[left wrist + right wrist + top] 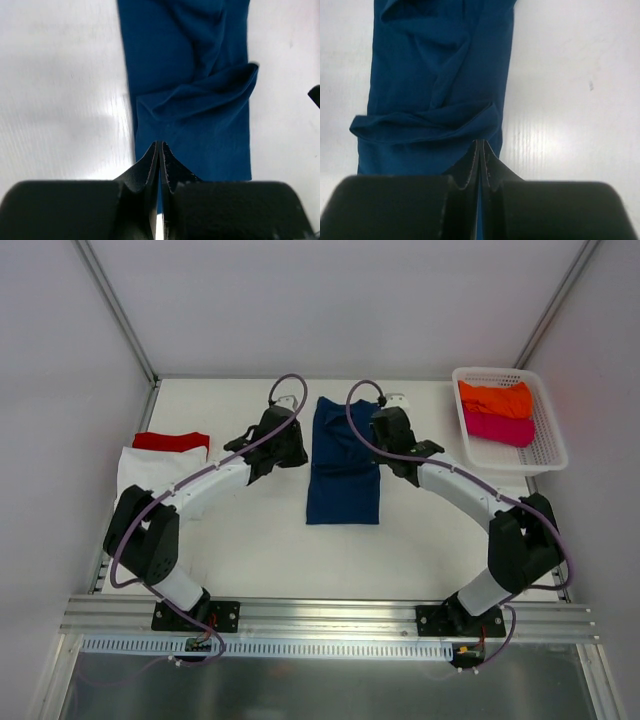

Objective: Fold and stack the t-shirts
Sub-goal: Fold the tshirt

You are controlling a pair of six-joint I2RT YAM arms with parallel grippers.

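The navy t-shirt (343,480) lies in the middle of the table as a long narrow strip. Its white print is hidden. It shows creased in the left wrist view (195,75) and in the right wrist view (435,65), with a raised fold across it. My left gripper (297,448) (159,145) is at the shirt's left edge. Its jaws are shut with nothing between them. My right gripper (385,445) (480,142) is at the right edge, shut the same way. A folded white t-shirt (150,470) and a red t-shirt (172,441) lie at the left.
A white mesh basket (548,455) stands at the back right. It holds an orange t-shirt (495,398) and a magenta t-shirt (498,427). White walls with metal posts enclose the table on the left, back and right.
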